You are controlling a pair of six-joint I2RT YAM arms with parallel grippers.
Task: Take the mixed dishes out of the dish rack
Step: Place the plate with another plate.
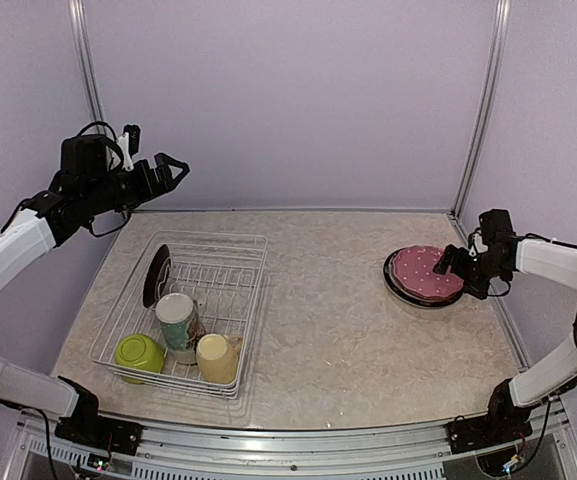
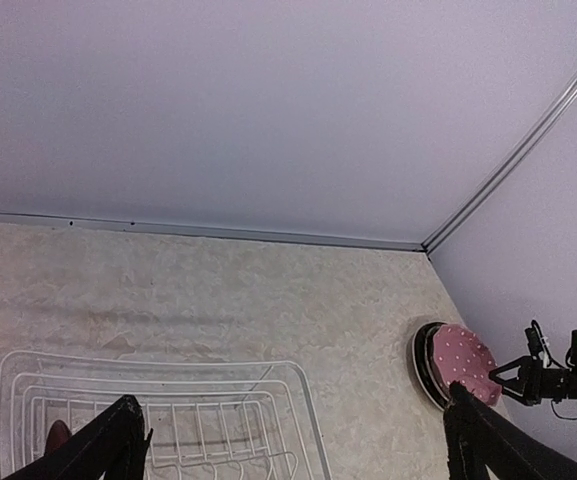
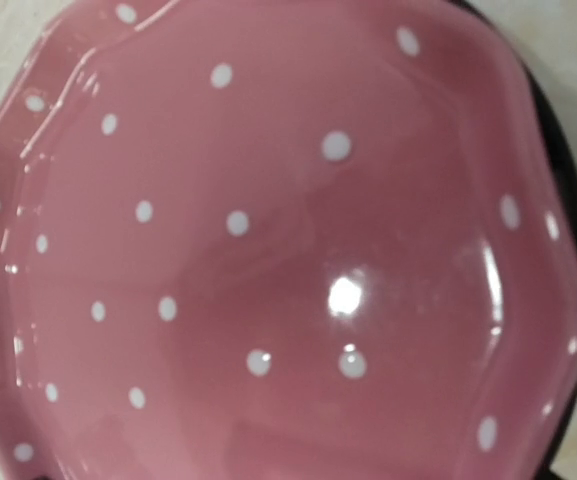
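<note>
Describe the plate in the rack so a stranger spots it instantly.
Find the white wire dish rack on the left side of the table. At its far-left end a dark plate stands on edge. It is the only plate there; the lime-green bowl, floral mug and yellow mug sit nearer.

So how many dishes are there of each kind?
Plates: 3 (a dark plate in the rack, the pink plate on a black plate)
Mugs: 2 (floral mug, yellow mug)
Bowls: 1 (green bowl)
Total: 6
</note>
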